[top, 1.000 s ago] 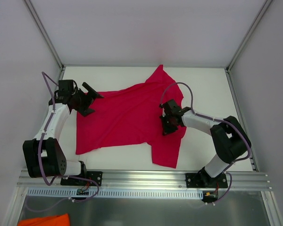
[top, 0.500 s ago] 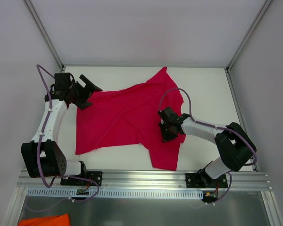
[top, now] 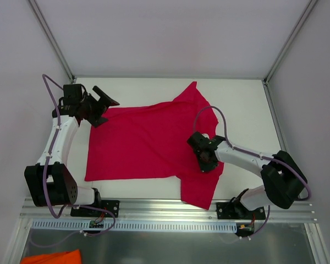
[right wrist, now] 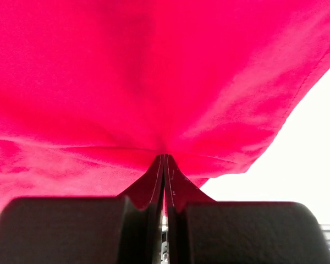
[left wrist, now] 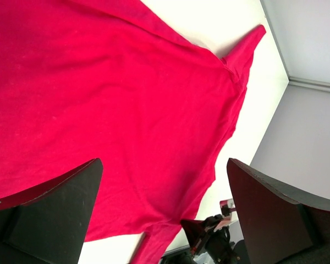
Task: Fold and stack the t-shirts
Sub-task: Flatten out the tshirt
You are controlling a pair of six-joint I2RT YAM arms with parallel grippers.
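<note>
Crimson t-shirt (top: 143, 143) lies spread across the white table (top: 247, 104), one sleeve pointing toward the far edge. Right gripper (top: 207, 161), fingers pressed together, pinches fabric at the shirt's right side. Left gripper (top: 107, 110) hangs over the far-left corner, fingers wide apart, holding nothing.

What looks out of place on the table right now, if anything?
The t-shirt has one sleeve reaching the table's front edge, and its fabric puckers where the right gripper pinches it. An orange cloth lies off the table, below the front rail.
</note>
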